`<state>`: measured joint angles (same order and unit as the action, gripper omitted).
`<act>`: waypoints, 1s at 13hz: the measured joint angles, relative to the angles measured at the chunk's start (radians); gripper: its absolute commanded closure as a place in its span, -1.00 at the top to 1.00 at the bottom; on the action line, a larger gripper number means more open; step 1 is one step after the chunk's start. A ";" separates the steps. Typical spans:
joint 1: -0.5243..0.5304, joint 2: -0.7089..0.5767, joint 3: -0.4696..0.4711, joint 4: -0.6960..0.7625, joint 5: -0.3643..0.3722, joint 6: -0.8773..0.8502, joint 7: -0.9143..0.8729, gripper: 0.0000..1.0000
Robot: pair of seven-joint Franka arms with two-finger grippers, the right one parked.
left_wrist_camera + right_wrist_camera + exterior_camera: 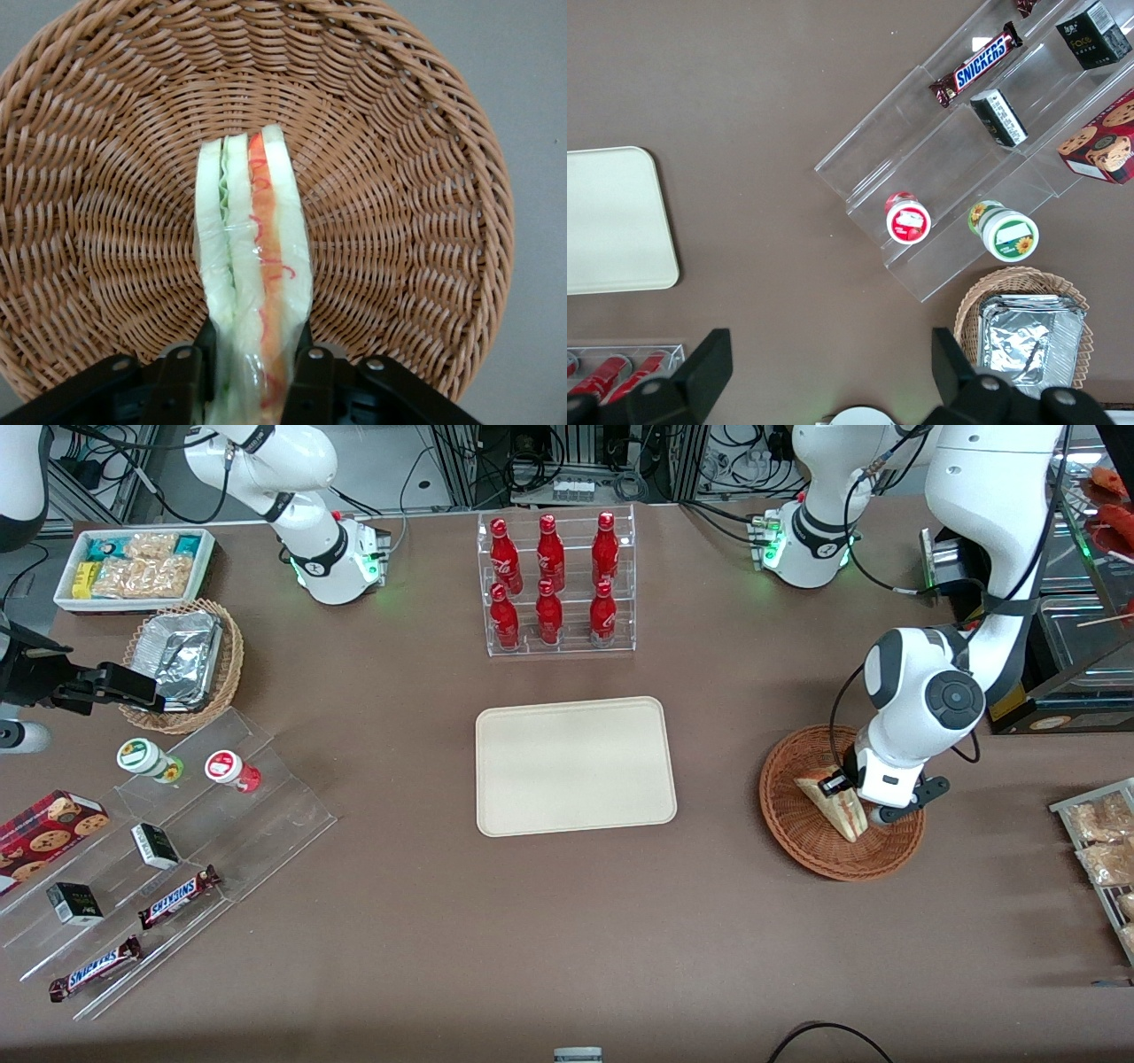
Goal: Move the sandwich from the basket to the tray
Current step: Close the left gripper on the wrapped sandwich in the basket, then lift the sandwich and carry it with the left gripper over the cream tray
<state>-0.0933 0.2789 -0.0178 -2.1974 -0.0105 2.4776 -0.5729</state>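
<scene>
Brown matte tabletop point(567, 921) carried everything you were working with. On it was the flat cream-beige rectangular tray with rounded corners and a low rim point(576, 766), lying bare at the middle of the table, nearer the front camera than the clear acrylic rack of six red bottles point(555, 584). Toward your working arm's end sat the round, shallow, reddish-brown woven wicker basket point(802, 833), well apart from the tray. Toward the parked arm's end stood a lighter tan wicker basket holding a foil container point(182, 660), with a clear stepped display of snack bars and small cups point(177, 841) nearer the front camera.

Your left arm's gripper point(852, 795) was down inside the reddish-brown basket. Its two black fingers point(190, 381) pressed against both flat faces of the small triangular wedge sandwich of pale cream bread point(252, 283), clamped on it. The wrapped sandwich stood on edge, its red-orange and green filling stripes facing the wrist camera. You could not tell whether it touched the weave.
</scene>
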 measured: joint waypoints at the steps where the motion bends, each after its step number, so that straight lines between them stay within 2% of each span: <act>1: 0.000 -0.007 0.000 0.005 0.001 -0.014 0.000 -1.00; 3: -0.001 -0.044 -0.001 0.032 0.032 -0.106 0.002 -1.00; 5: -0.006 -0.106 -0.012 0.097 0.060 -0.272 0.002 -1.00; 9: -0.069 -0.172 -0.109 0.285 0.064 -0.553 -0.046 -1.00; 13: -0.177 -0.155 -0.188 0.366 0.062 -0.585 -0.103 -1.00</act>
<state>-0.2703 0.1244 -0.2060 -1.8315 0.0513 1.8927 -0.6756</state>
